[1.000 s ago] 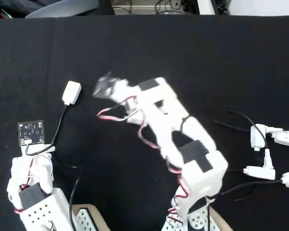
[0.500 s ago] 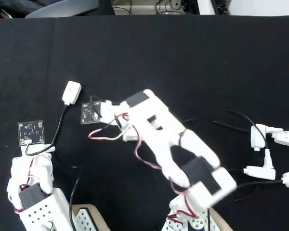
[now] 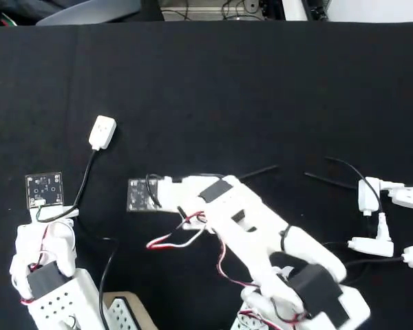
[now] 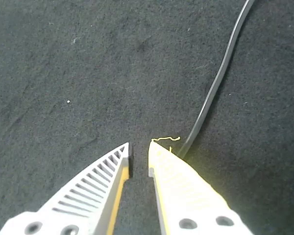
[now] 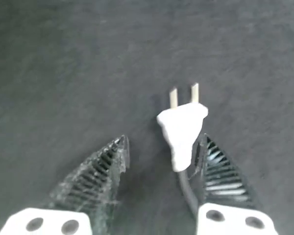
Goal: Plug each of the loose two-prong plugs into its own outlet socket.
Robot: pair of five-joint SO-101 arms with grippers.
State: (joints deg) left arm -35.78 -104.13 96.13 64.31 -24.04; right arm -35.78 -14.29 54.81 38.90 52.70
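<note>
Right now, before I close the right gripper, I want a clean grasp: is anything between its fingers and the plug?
Nothing visible does. In the right wrist view the white plug lies on bare black cloth between the open fingers of the right gripper, close to one of them, prongs pointing away, its cable running toward the wrist.
</note>
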